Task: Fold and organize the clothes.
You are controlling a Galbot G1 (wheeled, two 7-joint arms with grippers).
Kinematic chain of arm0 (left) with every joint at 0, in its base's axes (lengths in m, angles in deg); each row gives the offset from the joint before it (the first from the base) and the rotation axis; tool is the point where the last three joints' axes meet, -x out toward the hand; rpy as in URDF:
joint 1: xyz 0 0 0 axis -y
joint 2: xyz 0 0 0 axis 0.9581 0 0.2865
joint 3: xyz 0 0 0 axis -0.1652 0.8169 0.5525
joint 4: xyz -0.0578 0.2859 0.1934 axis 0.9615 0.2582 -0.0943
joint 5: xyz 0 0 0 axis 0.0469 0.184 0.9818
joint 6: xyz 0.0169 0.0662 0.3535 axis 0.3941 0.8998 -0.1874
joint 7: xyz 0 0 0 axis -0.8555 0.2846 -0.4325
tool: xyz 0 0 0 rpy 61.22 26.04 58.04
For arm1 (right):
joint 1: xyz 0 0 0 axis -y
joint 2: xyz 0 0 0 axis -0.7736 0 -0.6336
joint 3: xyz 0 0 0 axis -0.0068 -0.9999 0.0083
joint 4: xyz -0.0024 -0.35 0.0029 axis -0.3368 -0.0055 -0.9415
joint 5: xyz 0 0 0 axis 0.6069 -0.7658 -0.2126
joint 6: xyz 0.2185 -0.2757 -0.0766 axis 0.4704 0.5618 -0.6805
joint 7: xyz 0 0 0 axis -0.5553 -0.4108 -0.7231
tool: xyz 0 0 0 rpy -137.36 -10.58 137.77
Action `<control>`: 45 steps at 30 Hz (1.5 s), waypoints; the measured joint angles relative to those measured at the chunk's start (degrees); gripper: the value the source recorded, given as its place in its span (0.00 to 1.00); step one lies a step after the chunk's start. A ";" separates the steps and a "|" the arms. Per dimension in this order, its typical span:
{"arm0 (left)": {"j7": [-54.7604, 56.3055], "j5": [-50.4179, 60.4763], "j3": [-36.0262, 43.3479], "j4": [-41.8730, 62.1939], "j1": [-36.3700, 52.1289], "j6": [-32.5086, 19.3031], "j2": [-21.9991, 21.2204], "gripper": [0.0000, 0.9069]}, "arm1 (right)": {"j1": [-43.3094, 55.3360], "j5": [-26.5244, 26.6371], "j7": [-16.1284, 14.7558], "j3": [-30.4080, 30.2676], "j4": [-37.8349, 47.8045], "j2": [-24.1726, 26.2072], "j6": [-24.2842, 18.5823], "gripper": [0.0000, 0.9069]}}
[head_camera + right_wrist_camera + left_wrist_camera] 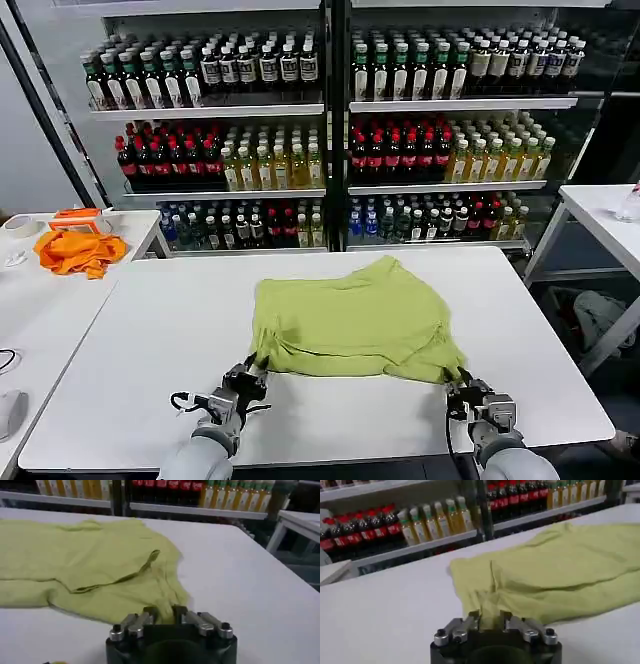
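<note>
T-shirt (pixel 355 318): 1 | orange cloth (pixel 78 250): 1 | pincers: 2, left pincer (pixel 250 376), right pincer (pixel 462 385) | counter (pixel 150 360): 1 | bottle shelves (pixel 330 105): 3 tiers

Both forearms are light grey. The left gripper (pixel 255 377) and the right gripper (pixel 462 385) are black-bodied with silver, screw-fastened fingers (pixel 461 628). Black cable loops beside the left wrist.

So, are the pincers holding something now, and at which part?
Yes. The left pincer and right pincer each pinch the T-shirt at one near corner of its edge, on the white table.
</note>
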 measured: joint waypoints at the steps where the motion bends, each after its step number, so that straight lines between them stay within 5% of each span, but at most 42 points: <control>1: -0.12 -0.01 0.01 -0.04 -0.06 0.03 -0.02 0.03 | -0.07 0.06 -0.01 0.03 -0.04 0.02 -0.02 0.00; 42: 0.03 -0.11 -3.27 -16.22 -20.79 -3.36 -0.09 0.02 | -13.14 1.21 -1.17 9.85 -7.06 6.34 -1.92 0.00; 43: 0.06 -0.01 -3.16 -16.56 -21.19 -3.38 -0.15 0.02 | -13.22 1.05 -1.14 9.99 -6.95 6.34 -1.91 0.27; 44: 0.09 0.09 -3.09 -16.83 -21.43 -3.38 -0.24 0.03 | -13.26 0.88 -1.12 10.13 -6.89 6.34 -1.88 0.71; 45: 0.14 0.15 -2.99 -17.04 -21.57 -3.39 -0.26 0.19 | -13.28 0.66 -1.13 10.29 -6.88 6.35 -1.87 1.00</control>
